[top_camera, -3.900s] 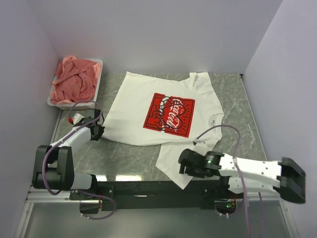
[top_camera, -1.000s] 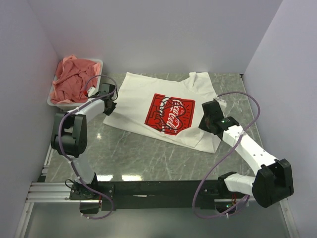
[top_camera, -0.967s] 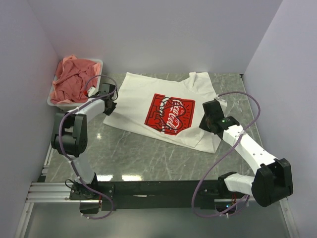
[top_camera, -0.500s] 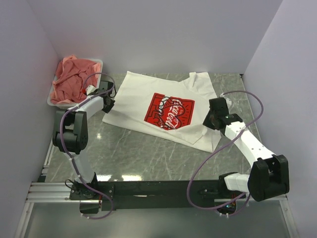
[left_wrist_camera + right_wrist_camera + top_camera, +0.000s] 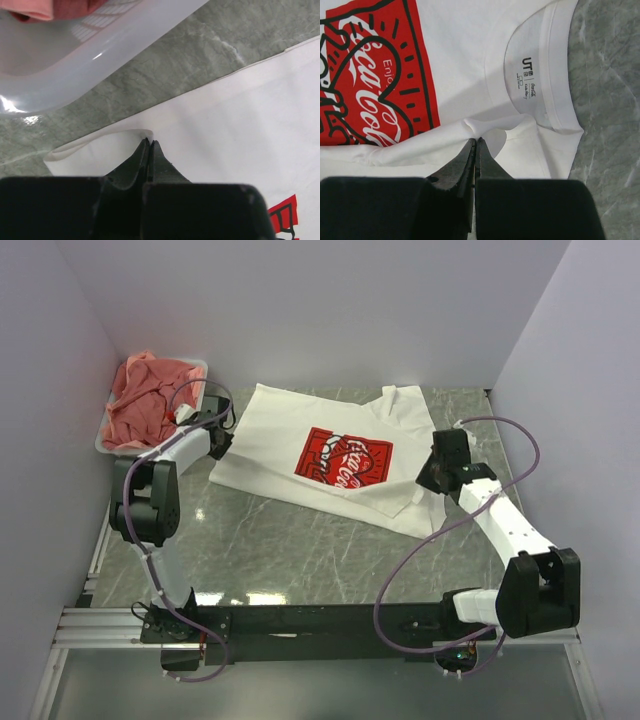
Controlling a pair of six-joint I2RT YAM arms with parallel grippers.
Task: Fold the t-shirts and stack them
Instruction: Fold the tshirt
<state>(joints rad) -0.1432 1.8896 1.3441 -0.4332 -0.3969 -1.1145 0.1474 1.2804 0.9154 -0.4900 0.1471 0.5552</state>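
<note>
The white t-shirt (image 5: pixel 300 430) with the red chest print (image 5: pixel 343 460) lies on the grey-green table, its near part doubled back over itself. My left gripper (image 5: pixel 222 446) is shut on the shirt's folded left edge (image 5: pixel 100 150), next to the tub. My right gripper (image 5: pixel 428 478) is shut on a pinched fold of white cloth (image 5: pixel 485 125) just below the collar label (image 5: pixel 529 80) and beside the print (image 5: pixel 375 75). Salmon-pink t-shirts (image 5: pixel 150 400) lie heaped in the tub.
The white plastic tub (image 5: pixel 108 446) stands at the back left corner, its rim (image 5: pixel 75 65) close to my left fingers. Side walls close the table in on the left, back and right. Bare marbled tabletop (image 5: pixel 300 540) lies between the shirt and the arm bases.
Both grippers have moved toward the back wall with the shirt's near edge, laying it further over the print. The left one is now nearer the tub.
</note>
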